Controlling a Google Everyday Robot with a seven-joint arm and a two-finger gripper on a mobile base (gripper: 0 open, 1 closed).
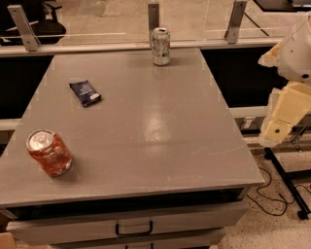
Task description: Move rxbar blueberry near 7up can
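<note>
The rxbar blueberry [85,93], a small flat navy wrapper with white print, lies on the left part of the grey table [146,126]. The 7up can [160,46], silvery with green markings, stands upright at the table's far edge, near the middle. The bar and the can are well apart. My gripper [284,114] is at the end of the cream-coloured arm at the right edge of the view, off the table's right side and far from both things. It holds nothing that I can see.
An orange-red translucent can [48,152] stands near the table's front left corner. A glass barrier with metal posts [154,14] runs behind the table. A drawer with a handle [133,228] is under the front edge. A black stand and cables [286,185] are on the floor at right.
</note>
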